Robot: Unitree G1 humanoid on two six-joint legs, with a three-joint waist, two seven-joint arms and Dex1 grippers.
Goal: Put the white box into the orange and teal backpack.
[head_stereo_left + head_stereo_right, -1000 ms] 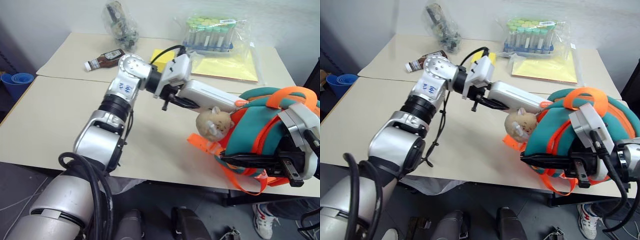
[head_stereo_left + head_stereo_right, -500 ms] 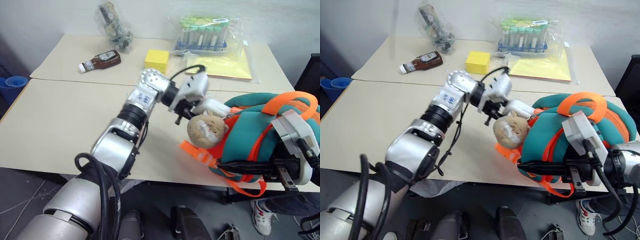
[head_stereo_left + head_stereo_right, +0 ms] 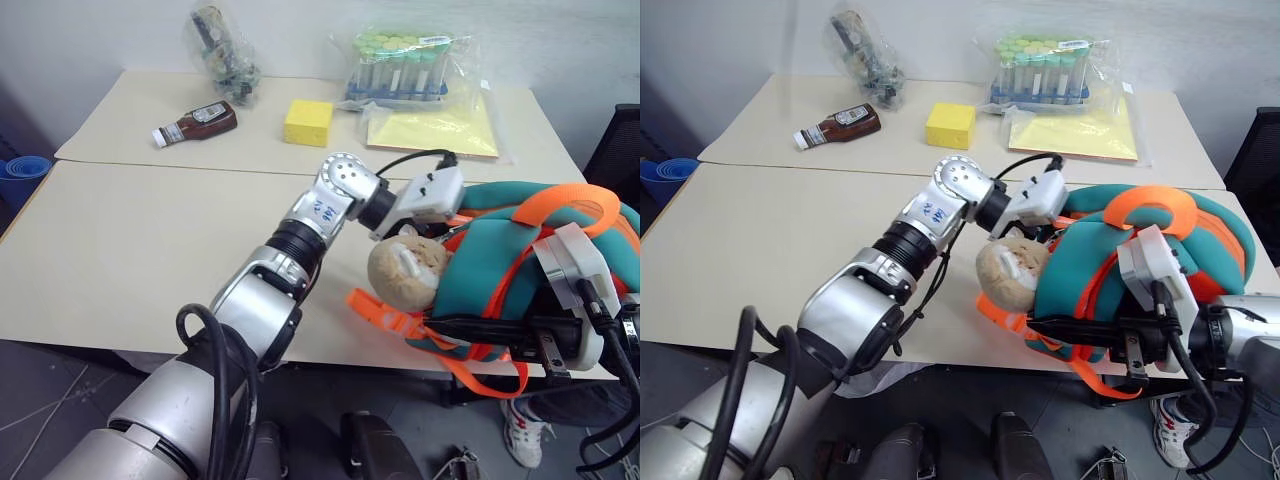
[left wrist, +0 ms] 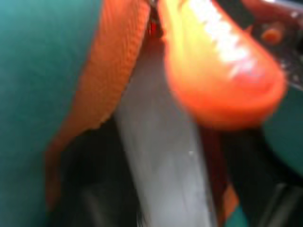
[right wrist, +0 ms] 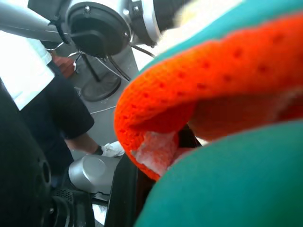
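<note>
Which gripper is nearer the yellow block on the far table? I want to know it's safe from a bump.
Left. The left gripper is at the backpack opening, nearer the yellow block. The right gripper clamps the backpack's near edge, farther away.

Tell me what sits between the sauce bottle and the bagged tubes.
In the left eye view, the yellow block sits between the sauce bottle and the bagged tubes.

I see two pale beige benches (image 3: pixel 120 250) pushed together, a dark seam running between the far one and the near one. Behind them stands a plain whitish wall (image 3: pixel 90 40), evenly lit. The floor (image 3: pixel 40 400) below the near edge is dark grey. At the right edge I make out part of a black chair (image 3: pixel 615 150), and at the left a blue bin (image 3: pixel 15 172).
</note>
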